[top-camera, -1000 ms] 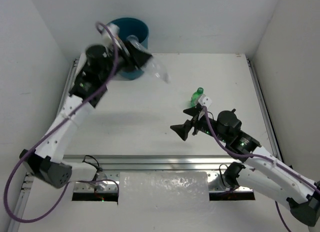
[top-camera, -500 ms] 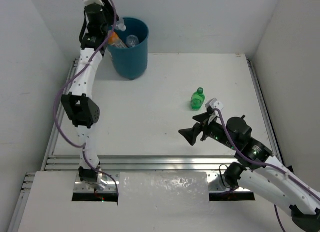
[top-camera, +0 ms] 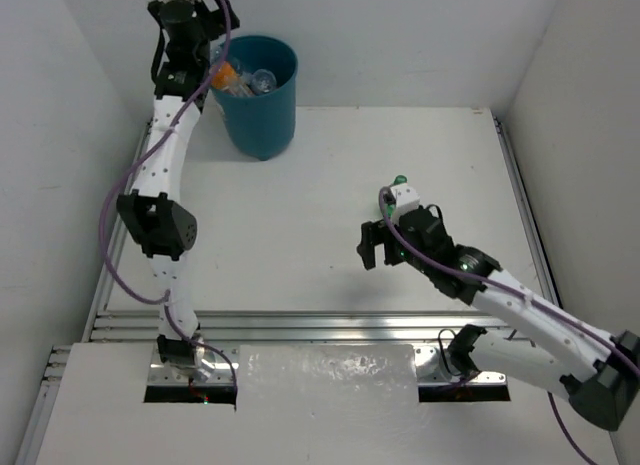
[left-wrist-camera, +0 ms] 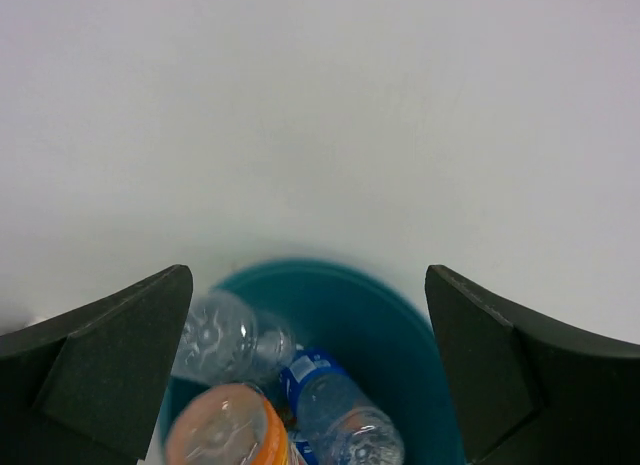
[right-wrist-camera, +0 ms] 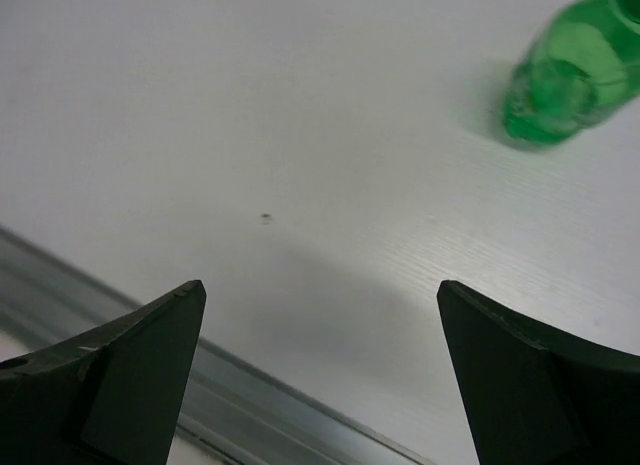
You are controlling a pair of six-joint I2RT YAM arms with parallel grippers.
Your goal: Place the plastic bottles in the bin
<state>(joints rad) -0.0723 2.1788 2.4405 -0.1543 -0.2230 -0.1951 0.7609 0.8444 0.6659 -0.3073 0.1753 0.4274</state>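
**Q:** Left side?

**A:** My left jaws are spread wide with nothing between them, high over the bin (top-camera: 262, 115) at the far left of the tabletop (top-camera: 300, 205). Inside lie a clear bottle (left-wrist-camera: 235, 337), an orange-labelled bottle (left-wrist-camera: 225, 430) and a blue-labelled bottle (left-wrist-camera: 335, 410).

**Q:** Right side?

**A:** My right jaws are released and empty, over bare tabletop. The green bottle (right-wrist-camera: 575, 70) sits just beyond them, touching neither.

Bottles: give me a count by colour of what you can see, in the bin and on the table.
Orange bottle, in the bin: 1
Clear bottle, in the bin: 1
Blue-labelled clear bottle, in the bin: 1
Green bottle, on the table: 1
Total seen: 4; the bin may hide more.
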